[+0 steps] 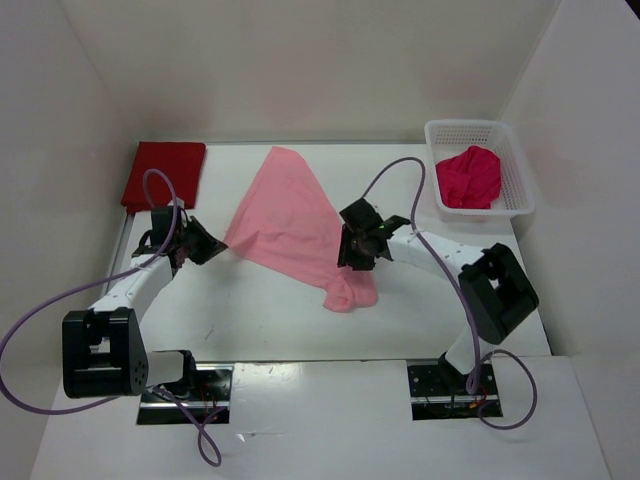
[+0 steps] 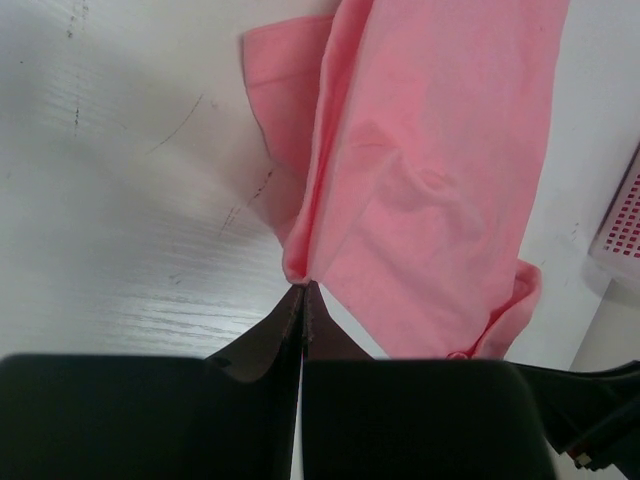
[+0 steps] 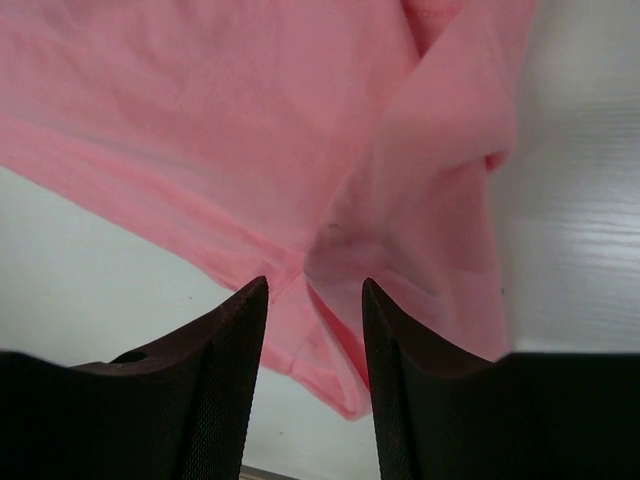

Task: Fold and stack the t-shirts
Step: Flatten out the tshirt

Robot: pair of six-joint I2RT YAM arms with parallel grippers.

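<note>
The light pink t-shirt point(image 1: 290, 225) lies in the middle of the surface point(image 1: 260, 320), pulled into a rough triangle with its point toward the far edge and a crumpled knot of cloth at its near right end. It is not flat yet, so by my reading you are at the spreading-out step and no fold has begun on it. Your left claw point(image 2: 303, 292) is clenched on a pinch of the shirt's left edge, with the cloth drawn taut away from the tips. Your right claw point(image 3: 315, 288) stands released, jaws apart, with the shirt's right edge just past its tips and nothing clamped. To do this well, use the left pinch as your anchor and bring the right claw onto a single layer of hem or shoulder, not the bunched knot. Close only once that one layer sits between the jaws, then draw the two claws apart until the wrinkles go. The dark red t-shirt point(image 1: 165, 172) sits folded at the far left corner, your likely stack spot. The magenta t-shirt point(image 1: 470, 177) lies crumpled in the basket point(image 1: 522, 200) at the far right.
</note>
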